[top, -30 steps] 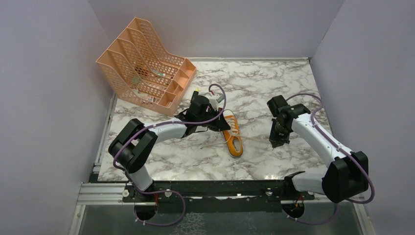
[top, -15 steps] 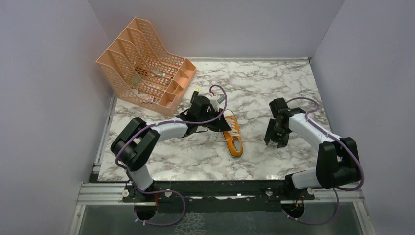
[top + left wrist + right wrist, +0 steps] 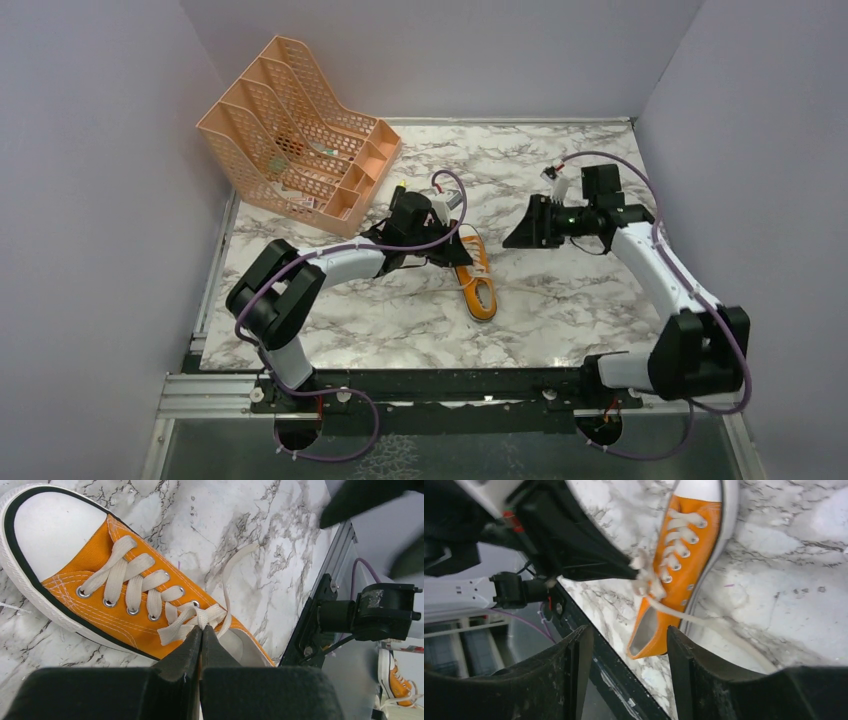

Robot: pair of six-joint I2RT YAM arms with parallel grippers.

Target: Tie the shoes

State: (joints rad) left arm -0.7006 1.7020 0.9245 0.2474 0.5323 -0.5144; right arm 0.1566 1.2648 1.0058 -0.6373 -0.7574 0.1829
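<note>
Pinched soft, floppy laces [image 3: 125,580] at the knot [image 3: 197,616] in tight-closed left gripper [image 3: 201,630]. Held nothing in spread right gripper [image 3: 626,635]. Seemed best to grab the loose end [image 3: 240,555], not the light shoe [image 3: 120,627].

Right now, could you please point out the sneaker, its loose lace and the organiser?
sneaker [image 3: 55,530]: left wrist view, toe cap.
loose lace [image 3: 235,560]: left wrist view, free end.
organiser [image 3: 262,160]: top view, mesh wall.

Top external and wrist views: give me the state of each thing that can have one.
sneaker: upright on its sole, untied.
laces: threaded, no bow, one end trailing loose.
left hand: shut on the laces near the top eyelets.
right hand: open, empty, clear of the sneaker.
file rack: upright.
</note>
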